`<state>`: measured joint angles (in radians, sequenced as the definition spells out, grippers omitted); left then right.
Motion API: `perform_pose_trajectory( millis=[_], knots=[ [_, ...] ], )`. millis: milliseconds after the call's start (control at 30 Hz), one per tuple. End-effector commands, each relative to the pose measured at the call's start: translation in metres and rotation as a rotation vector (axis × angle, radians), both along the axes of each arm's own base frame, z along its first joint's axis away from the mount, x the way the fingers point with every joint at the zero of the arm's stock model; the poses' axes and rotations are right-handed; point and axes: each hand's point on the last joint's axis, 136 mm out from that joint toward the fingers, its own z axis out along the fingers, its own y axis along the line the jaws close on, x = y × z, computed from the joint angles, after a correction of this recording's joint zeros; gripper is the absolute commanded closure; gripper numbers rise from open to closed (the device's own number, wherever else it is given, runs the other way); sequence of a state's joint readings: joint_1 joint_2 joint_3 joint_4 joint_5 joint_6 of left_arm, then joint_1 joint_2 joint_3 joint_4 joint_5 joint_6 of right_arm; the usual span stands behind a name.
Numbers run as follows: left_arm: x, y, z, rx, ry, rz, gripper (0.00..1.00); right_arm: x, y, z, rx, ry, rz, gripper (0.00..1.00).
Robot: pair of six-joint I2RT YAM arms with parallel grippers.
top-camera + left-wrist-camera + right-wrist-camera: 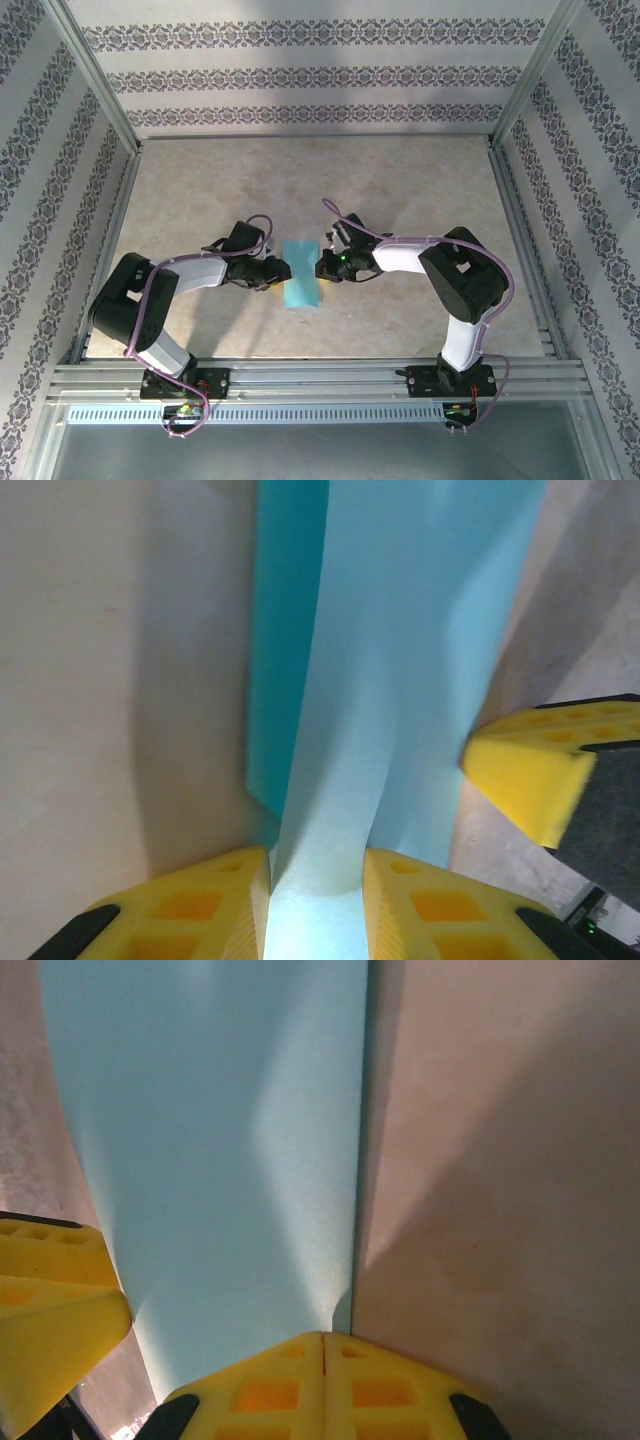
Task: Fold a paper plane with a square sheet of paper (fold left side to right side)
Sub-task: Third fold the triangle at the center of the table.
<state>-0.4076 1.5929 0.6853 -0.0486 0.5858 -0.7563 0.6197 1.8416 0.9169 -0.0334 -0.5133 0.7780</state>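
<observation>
1. The thin cyan-blue sheet of paper (301,273), folded into a narrow rectangle, lies in the middle of the matte beige stone-look table (400,190).
2. The left gripper (315,865), with blocky yellow fingers, pinches a raised bend of the paper.
3. The right gripper (323,1345) has its jaws pressed together at the paper's edge.
4. Ornament-striped grey wallpaper (300,75) surrounds the table.

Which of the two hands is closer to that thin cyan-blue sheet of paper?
Left: the left hand grips the thin cyan-blue sheet of paper at its left edge. The right hand, shut, sits at its right edge.
</observation>
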Motion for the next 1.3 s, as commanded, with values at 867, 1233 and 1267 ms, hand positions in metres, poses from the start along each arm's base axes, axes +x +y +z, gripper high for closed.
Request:
perform_pose_trajectory(
  millis=[867, 1233, 1267],
  knots=[
    [0.031, -0.003, 0.03, -0.011, -0.163, -0.011, 0.57, -0.012, -0.016, -0.021, -0.091, 0.038, -0.002, 1.0],
    [0.041, -0.008, 0.034, -0.058, -0.222, -0.09, 0.56, -0.012, -0.017, -0.021, -0.09, 0.037, -0.002, 1.0],
    [0.041, -0.008, 0.033, -0.053, -0.219, -0.098, 0.56, -0.012, -0.016, -0.021, -0.089, 0.037, -0.001, 1.0]
  ],
)
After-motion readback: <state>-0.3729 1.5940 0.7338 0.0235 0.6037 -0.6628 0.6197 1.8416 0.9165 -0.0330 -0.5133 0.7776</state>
